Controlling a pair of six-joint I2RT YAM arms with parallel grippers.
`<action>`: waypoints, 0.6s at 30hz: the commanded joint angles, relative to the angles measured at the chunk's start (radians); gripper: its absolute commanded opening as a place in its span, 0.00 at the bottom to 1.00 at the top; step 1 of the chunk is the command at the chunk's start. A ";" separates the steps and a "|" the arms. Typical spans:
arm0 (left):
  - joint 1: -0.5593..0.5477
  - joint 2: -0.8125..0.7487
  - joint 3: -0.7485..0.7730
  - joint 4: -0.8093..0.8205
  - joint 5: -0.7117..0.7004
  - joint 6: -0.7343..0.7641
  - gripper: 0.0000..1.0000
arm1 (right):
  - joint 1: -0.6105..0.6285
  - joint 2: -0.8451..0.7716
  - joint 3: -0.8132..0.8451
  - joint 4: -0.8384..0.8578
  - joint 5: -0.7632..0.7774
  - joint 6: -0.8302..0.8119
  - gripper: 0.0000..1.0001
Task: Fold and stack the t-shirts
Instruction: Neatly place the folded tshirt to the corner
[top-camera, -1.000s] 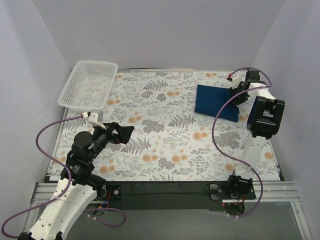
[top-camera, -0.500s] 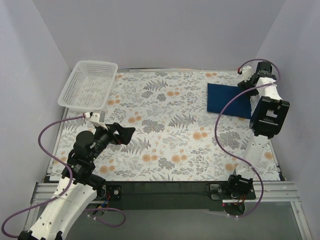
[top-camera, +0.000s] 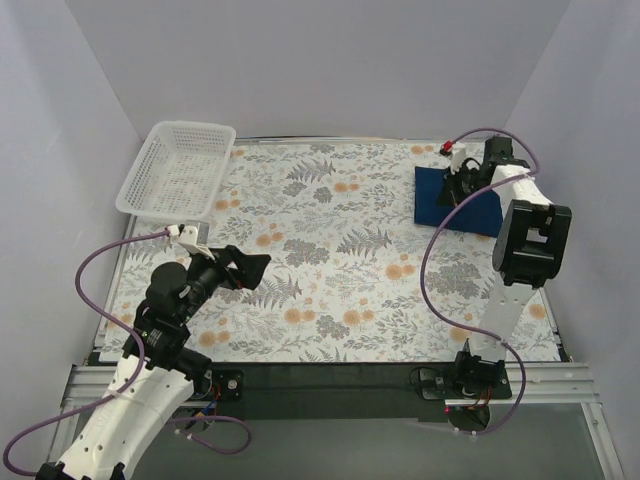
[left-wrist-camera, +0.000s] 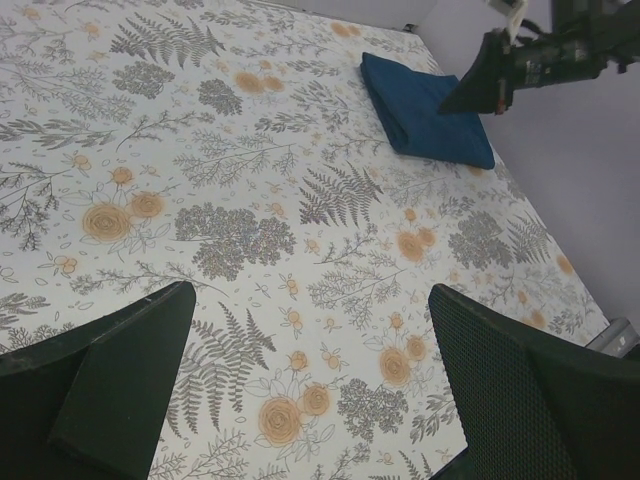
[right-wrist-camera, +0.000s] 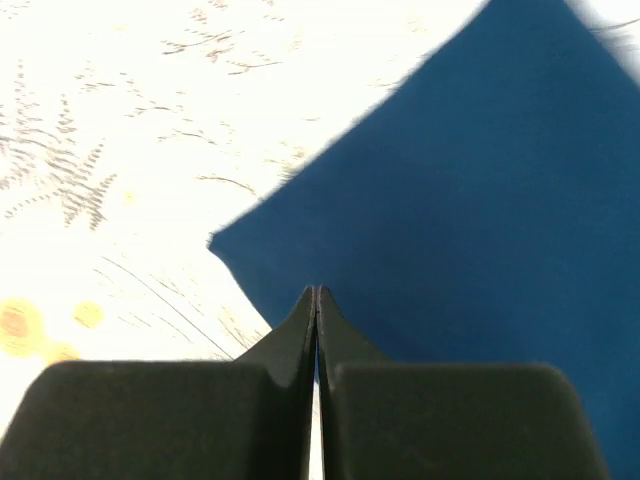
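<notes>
Both arms are built of white shell links joined by black cylindrical joints. The left arm (top-camera: 120, 400) has a black motor barrel near its wrist, and the right arm (top-camera: 505, 295) has a large black boxy housing (top-camera: 530, 238) with a cut-out. A purple cable (top-camera: 85, 275) runs loose along the left arm and a second cable (top-camera: 432, 260) along the right, each ending near a small white plug (top-camera: 180, 232), the right one marked red. The left pincer (top-camera: 250, 268) has broad black fingers (left-wrist-camera: 520, 390) with finely dotted pads. The right pincer (right-wrist-camera: 316, 296) is black, tapering to thin tips.

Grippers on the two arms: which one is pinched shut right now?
The right gripper, at the folded navy t-shirt in the far right corner: its jaws are pressed flat together. The left gripper stands wide open.
</notes>
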 joint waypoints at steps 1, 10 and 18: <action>0.006 -0.017 -0.011 0.001 0.009 -0.007 0.96 | -0.001 0.099 0.023 -0.034 -0.179 0.131 0.01; 0.008 -0.025 -0.030 0.001 0.017 -0.007 0.96 | 0.022 0.216 0.082 -0.047 -0.120 0.182 0.01; 0.006 -0.004 0.033 -0.007 -0.012 0.028 0.98 | 0.022 -0.159 0.039 -0.063 0.082 0.095 0.20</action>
